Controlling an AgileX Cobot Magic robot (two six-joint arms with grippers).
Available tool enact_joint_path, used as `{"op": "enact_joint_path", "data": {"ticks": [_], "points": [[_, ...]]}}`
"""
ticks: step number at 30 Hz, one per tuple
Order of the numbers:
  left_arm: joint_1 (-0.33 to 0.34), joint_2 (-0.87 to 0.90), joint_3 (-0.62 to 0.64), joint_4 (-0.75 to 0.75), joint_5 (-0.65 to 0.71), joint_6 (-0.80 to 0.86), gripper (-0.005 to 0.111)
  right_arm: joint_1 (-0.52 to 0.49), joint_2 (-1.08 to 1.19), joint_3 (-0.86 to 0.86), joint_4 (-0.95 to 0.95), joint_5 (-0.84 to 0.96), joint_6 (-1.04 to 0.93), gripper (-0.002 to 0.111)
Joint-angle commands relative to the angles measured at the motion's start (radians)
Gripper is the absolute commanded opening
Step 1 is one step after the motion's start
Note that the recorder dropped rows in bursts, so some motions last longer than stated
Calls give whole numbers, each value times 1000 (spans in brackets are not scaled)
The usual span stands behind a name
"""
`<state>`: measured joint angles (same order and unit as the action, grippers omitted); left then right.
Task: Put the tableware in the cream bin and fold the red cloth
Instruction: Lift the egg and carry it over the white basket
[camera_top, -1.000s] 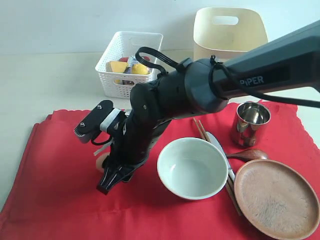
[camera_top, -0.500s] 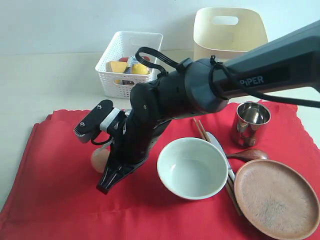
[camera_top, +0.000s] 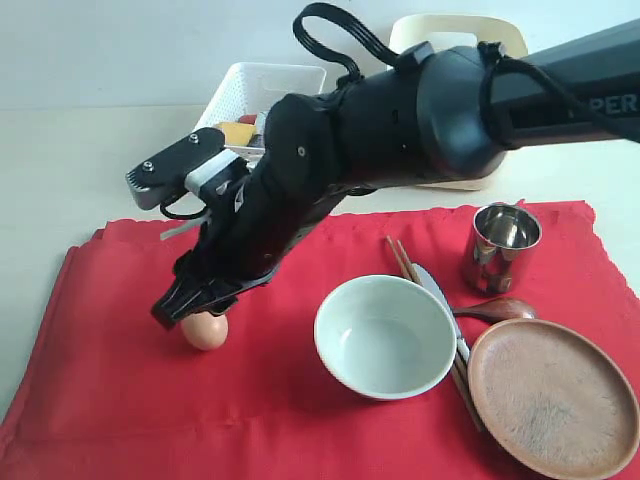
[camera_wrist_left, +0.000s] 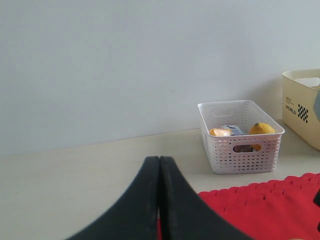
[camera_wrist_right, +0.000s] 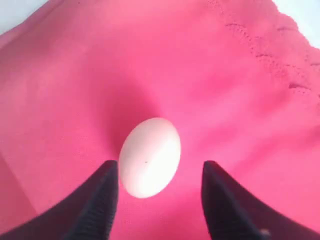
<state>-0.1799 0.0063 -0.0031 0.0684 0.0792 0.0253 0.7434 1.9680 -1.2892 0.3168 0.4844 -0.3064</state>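
Observation:
The red cloth (camera_top: 100, 400) lies spread on the table. On its right part sit the grey-green bowl (camera_top: 385, 335), the steel cup (camera_top: 500, 245), the brown plate (camera_top: 555, 395), the chopsticks (camera_top: 400, 260), the knife (camera_top: 435, 290) and the dark spoon (camera_top: 500, 308). The cream bin (camera_top: 505, 35) stands at the back, mostly behind the right arm. My right gripper (camera_top: 190, 308) has reached across to the left and hangs open just over an egg (camera_top: 205, 328). In the right wrist view the egg (camera_wrist_right: 150, 156) lies on the cloth between the spread fingers of that gripper (camera_wrist_right: 160, 165), apart from both. My left gripper (camera_wrist_left: 160, 159) is shut and empty.
A white perforated basket (camera_top: 255, 85) with food items stands behind the cloth, left of the cream bin. The left wrist view shows the same basket (camera_wrist_left: 240, 145), the cream bin (camera_wrist_left: 300, 107) and the cloth's scalloped edge (camera_wrist_left: 250, 195). Bare table lies left of the cloth.
The right arm has risen and its gripper has lifted off the cloth, from low beside the egg to just above it. The egg stays in about the same spot.

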Motion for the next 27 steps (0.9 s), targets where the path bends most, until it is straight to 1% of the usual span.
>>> {"op": "enact_joint_path", "data": {"ticks": [1, 7, 11, 14, 18, 19, 21, 23, 27], "points": [[-8, -6, 3, 0, 1, 2, 0, 12, 12, -4, 42, -5, -6, 58], [-8, -6, 3, 0, 1, 2, 0, 60, 69, -4, 28, -39, -41, 60], [-8, -6, 3, 0, 1, 2, 0, 62, 116, -4, 13, -73, -43, 60], [-8, -6, 3, 0, 1, 2, 0, 63, 137, -4, -2, -100, -94, 59], [-8, -6, 3, 0, 1, 2, 0, 64, 139, -4, -2, -173, -86, 59], [-8, -6, 3, 0, 1, 2, 0, 64, 139, -4, -2, -203, -54, 60], [-8, -6, 3, 0, 1, 2, 0, 65, 139, -4, -2, -222, -7, 62], [-8, -6, 3, 0, 1, 4, 0, 65, 141, -4, -2, -223, -4, 65], [-8, -6, 3, 0, 1, 4, 0, 70, 141, -4, -2, -233, -15, 64]]}}
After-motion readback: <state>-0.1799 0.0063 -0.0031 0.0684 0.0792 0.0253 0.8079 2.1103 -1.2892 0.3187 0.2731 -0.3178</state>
